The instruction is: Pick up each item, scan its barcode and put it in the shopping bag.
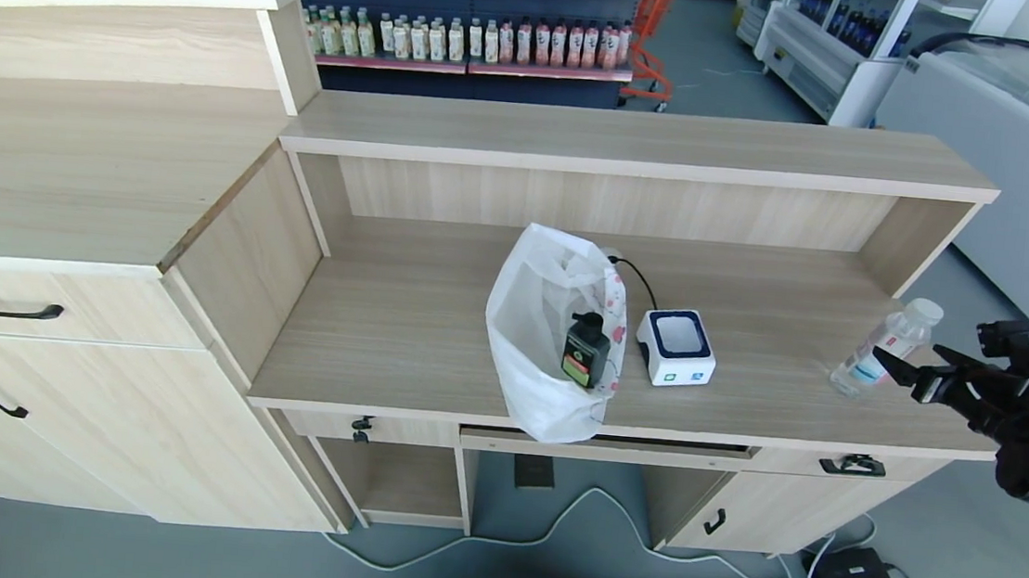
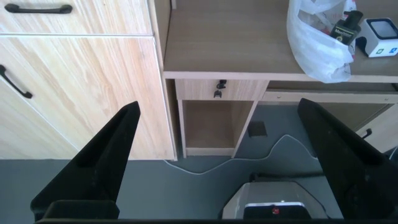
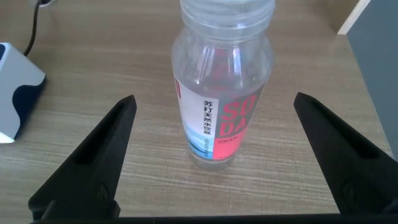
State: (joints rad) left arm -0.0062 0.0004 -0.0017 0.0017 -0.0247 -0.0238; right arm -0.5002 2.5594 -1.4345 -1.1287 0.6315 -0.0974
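Right wrist view: right gripper [image 3: 214, 102] wide open, empty, facing the upright clear bottle [image 3: 219, 124] at the counter's [image 1: 418, 327] right end, not touching. Leftward: scanner [image 1: 675, 345], then shopping bag [image 1: 548, 329] with a dark bottle [image 1: 585, 353] inside. Apparently one item bagged, one left. Left gripper [image 2: 219, 104] open, empty.

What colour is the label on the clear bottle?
The label is white and red, best seen in the right wrist view.
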